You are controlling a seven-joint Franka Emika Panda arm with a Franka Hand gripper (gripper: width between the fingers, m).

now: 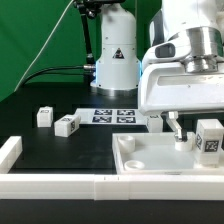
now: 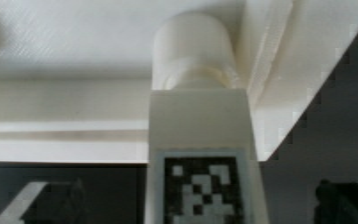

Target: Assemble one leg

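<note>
In the wrist view a white leg [image 2: 202, 140] with a black-and-white tag lies midway between my fingers, its round peg end against the white tabletop [image 2: 69, 110]. My gripper [image 2: 190, 200] is open, with a dark gap on each side of the leg. In the exterior view my gripper [image 1: 176, 130] hangs over the tabletop [image 1: 145, 160], with its open fingers around the tagged leg. The tagged leg [image 1: 209, 140] stands on the tabletop at the exterior view's right. Two more legs [image 1: 43, 117] [image 1: 66, 125] lie on the black table at the left.
The marker board [image 1: 112, 116] lies behind the tabletop near the robot base. White border bars run along the front [image 1: 90, 186] and the left [image 1: 10, 150]. A green backdrop stands behind.
</note>
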